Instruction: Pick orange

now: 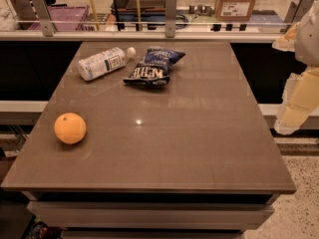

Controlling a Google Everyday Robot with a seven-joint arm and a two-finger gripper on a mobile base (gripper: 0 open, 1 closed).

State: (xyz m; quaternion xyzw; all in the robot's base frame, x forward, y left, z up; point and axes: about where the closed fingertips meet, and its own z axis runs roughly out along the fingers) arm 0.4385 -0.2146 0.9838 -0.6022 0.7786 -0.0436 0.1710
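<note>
The orange [70, 128] is round and bright orange. It sits on the brown table [189, 133] near its left edge, toward the front. My gripper [298, 101] shows as pale white and yellowish parts at the right edge of the view. It hangs beyond the table's right side, far from the orange, with nothing seen in it.
A clear plastic bottle [103, 62] lies on its side at the back left of the table. A dark blue chip bag [153, 67] lies just right of it. A glass railing [169, 26] runs behind the table, with cardboard boxes [234, 4] beyond it.
</note>
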